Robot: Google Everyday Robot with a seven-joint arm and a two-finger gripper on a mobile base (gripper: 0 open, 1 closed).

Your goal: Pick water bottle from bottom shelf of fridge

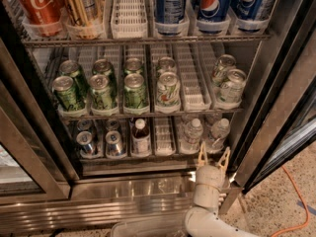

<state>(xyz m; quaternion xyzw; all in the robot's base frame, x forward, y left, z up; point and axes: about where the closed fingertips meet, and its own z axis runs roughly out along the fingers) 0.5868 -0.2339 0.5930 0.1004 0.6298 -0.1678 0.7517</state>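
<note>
The fridge (pixel 29 127) stands open, its dark-framed door swung out to the right. On the bottom shelf (pixel 163 135), in white slotted lane trays, two clear water bottles with white caps stand at the right: one (pixel 193 135) and another (pixel 218 132) beside it. My gripper (pixel 213 156) is just in front of the shelf's front edge, below the right-hand bottle. Its two yellowish fingers (pixel 202 155) point up and stand apart with nothing between them.
A dark-liquid bottle (pixel 140 136) and silver cans (pixel 85 142) share the bottom shelf at left. Green cans (pixel 101 92) fill the middle rack, Pepsi cans (pixel 213 3) and Coke cans (pixel 38 4) the top. A ribbed steel base panel (pixel 98 206) lies below; an orange cable (pixel 296 201) lies on the floor.
</note>
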